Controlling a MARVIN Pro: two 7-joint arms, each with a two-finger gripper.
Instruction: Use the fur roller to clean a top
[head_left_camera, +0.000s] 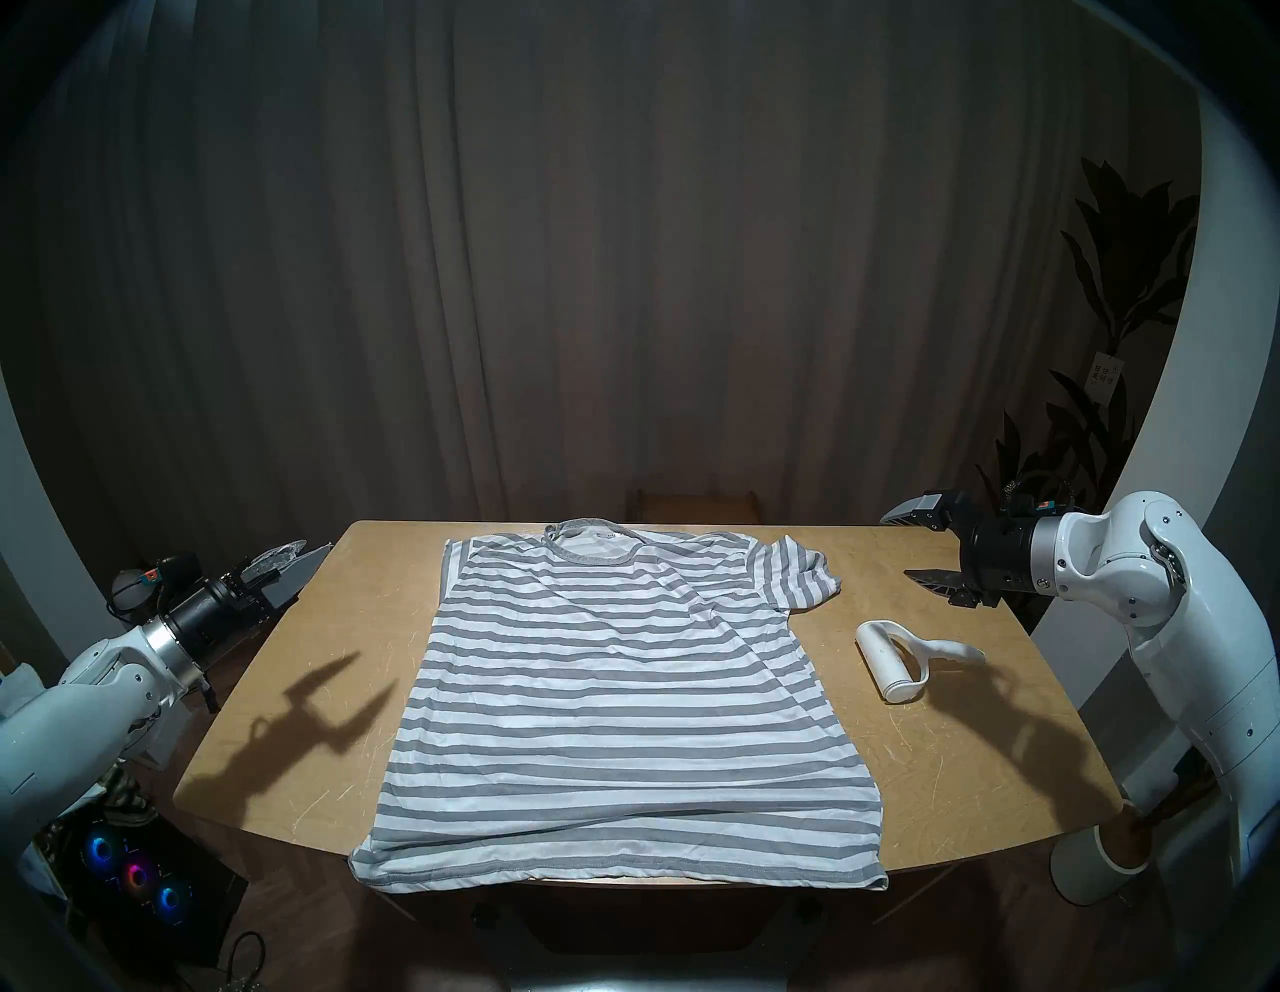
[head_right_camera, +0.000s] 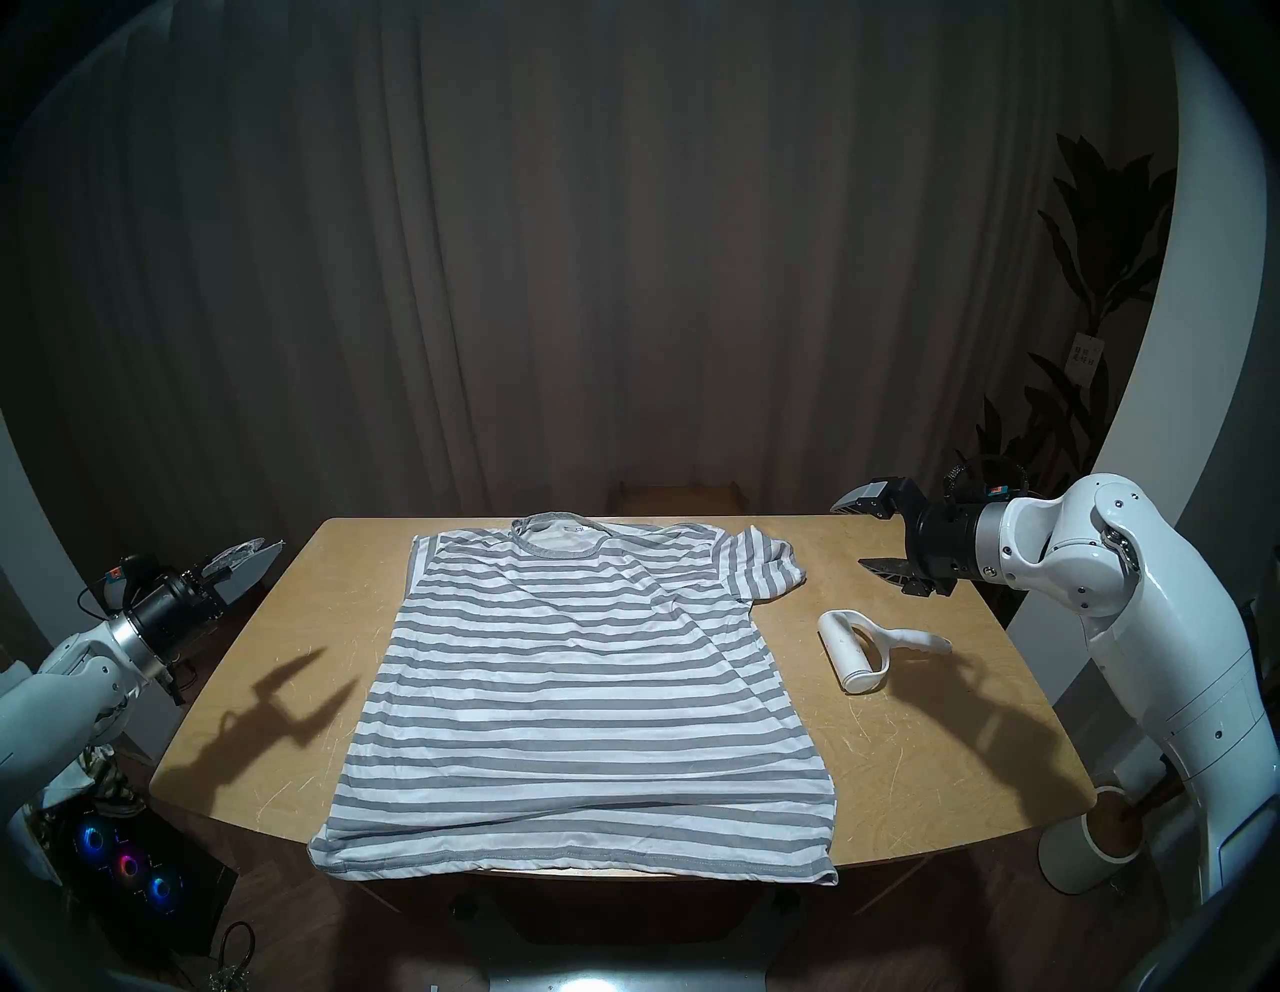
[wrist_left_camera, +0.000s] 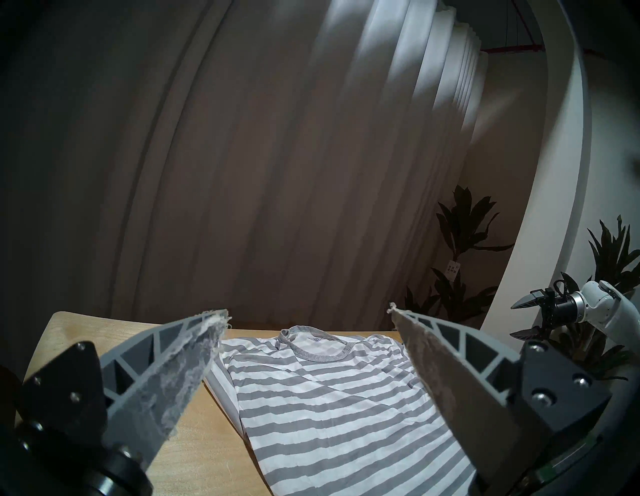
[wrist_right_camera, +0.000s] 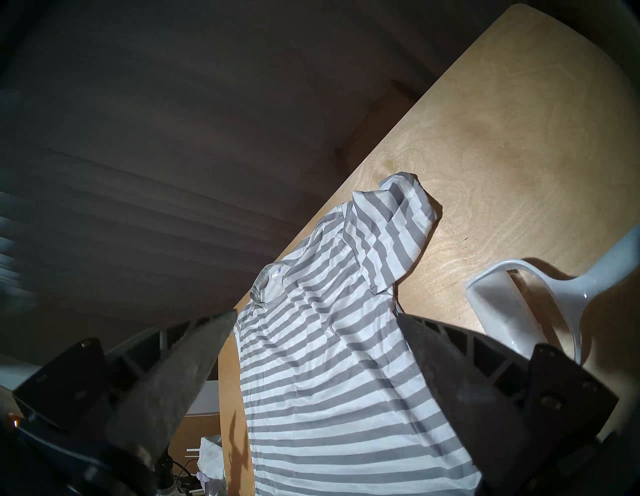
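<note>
I see the fur roller (head_left_camera: 900, 659) lying on the surface (head_left_camera: 970, 776) right of the striped T-shirt (head_left_camera: 609, 693), handle pointing outward toward my right claw (head_left_camera: 909, 562), which hangs empty and spread just beyond it, far nearer than the spread left claw (head_left_camera: 294, 562).

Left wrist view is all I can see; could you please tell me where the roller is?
Observer: The roller lies on the table, right of the shirt, not touching it.
Operator: Which way does it point?
Observer: Its handle points away from the shirt, toward the table's right edge.
Operator: Is the right end effector on it?
Observer: No, the right end effector hangs open and empty, clear of the roller.
</note>
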